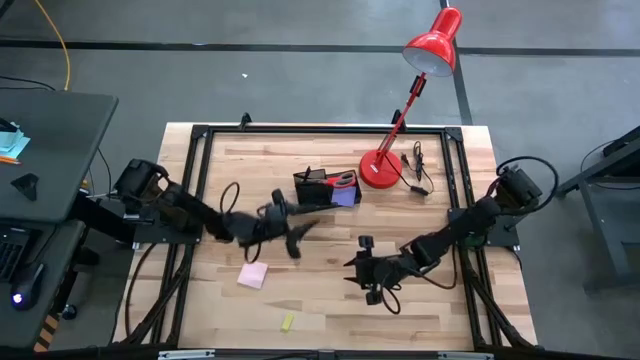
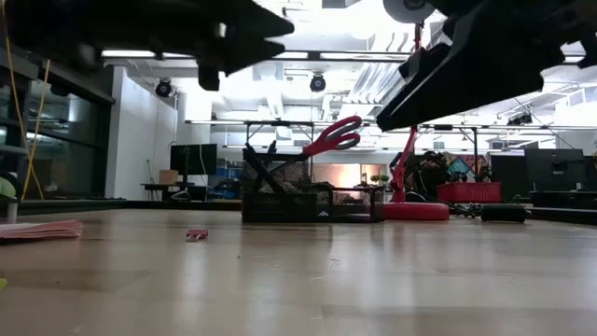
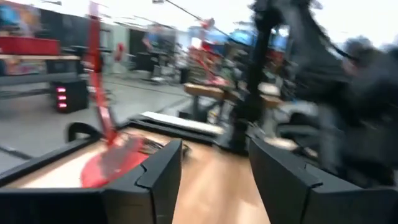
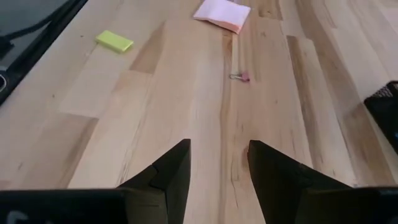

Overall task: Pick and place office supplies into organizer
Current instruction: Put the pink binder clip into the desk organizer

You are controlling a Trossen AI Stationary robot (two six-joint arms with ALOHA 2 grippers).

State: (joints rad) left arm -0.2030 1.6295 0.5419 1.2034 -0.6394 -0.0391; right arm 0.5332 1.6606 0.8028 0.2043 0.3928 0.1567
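1. Left gripper [image 1: 292, 238] above mid-desk, fingers [image 3: 155, 180] spread with a plain gap, nothing between them; red lamp base [image 3: 112, 163] ahead of the tips.
2. Right gripper [image 1: 368, 268] low over the wooden desk [image 1: 440, 310], fingers [image 4: 171, 171] parted, only bare wood in the gap.
3. Ahead of the right fingers: small pink clip [image 4: 240, 76] lying on the wood, pink sticky-note pad [image 4: 222, 14] farther on, yellow piece [image 4: 114, 41] off to one side, well apart from the fingertips.
4. Black organizer [image 1: 318, 190] just beside the lamp's round base, behind the left fingers' reach; red-handled scissors [image 2: 331, 137] standing tilted inside, handles up above the rim.
5. Purple pad [image 1: 345, 197] at the organizer's lamp-side end; inside or against the box, cannot tell.
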